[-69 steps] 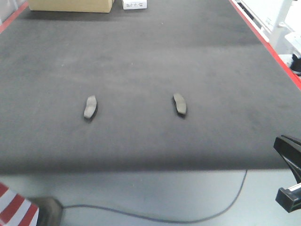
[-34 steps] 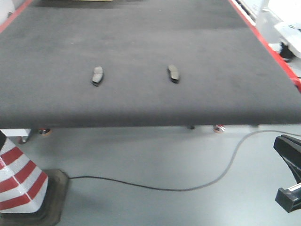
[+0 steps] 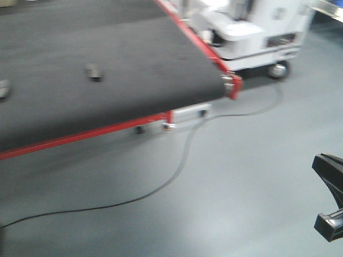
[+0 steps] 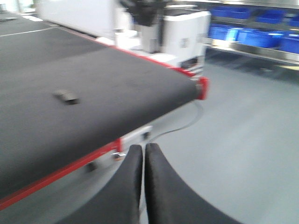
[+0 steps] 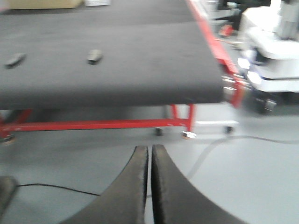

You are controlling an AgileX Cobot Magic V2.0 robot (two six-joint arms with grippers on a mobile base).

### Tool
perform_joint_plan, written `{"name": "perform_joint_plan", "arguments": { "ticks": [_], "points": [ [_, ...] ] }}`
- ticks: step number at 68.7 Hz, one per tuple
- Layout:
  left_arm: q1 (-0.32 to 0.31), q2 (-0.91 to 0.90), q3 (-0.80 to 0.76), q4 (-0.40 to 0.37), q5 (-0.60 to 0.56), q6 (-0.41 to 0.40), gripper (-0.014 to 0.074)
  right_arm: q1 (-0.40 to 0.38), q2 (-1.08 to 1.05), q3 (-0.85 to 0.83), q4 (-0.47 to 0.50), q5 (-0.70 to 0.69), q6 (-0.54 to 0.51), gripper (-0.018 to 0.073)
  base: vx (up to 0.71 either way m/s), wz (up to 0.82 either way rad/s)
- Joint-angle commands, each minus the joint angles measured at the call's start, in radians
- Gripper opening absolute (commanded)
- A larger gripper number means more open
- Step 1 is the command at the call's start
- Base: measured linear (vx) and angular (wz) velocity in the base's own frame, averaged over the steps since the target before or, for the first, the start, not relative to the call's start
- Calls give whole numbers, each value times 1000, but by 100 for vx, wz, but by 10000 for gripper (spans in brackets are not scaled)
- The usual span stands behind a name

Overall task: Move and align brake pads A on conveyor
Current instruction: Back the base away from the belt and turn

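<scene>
1. The right end effector is closed, its two black fingers pressed together with nothing between them. It hangs over the grey floor, short of the conveyor.
2. Two brake pads lie on the belt well beyond it, ahead and to the left. One is nearer the middle and the other is near the view's left edge, well apart from the first.
3. The left end effector is also closed and empty, over the floor just off the conveyor's red side edge. One of the brake pads lies on the belt beyond it, to the left.
4. A white machine stands past the belt's corner. A grey patch on its side is too blurred to read.
5. Only the left wrist view clearly shows blue bins on shelving behind.
6. The right wrist view best shows the red frame legs under the belt and a cardboard box at its far end.
7. The front view shows a black cable trailing across the floor from under the belt's corner.
</scene>
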Motion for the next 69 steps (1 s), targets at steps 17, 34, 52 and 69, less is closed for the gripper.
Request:
{"name": "perform_joint_plan", "arguments": {
  "ticks": [17, 34, 52, 69],
  "points": [
    [-5, 12, -24, -8, -74, 1, -5, -4, 3, -29, 1, -71, -10, -8, -11, -82],
    [-5, 12, -24, -8, -74, 1, -5, -4, 3, -29, 1, -70, -10, -8, -2, -76],
    [-5, 12, -24, -8, -74, 1, -5, -4, 3, -29, 1, -70, -10, -8, 4, -70],
    [-5, 12, -24, -8, -74, 1, -5, -4, 3, -29, 1, -70, -10, -8, 11, -74]
  ]
}}
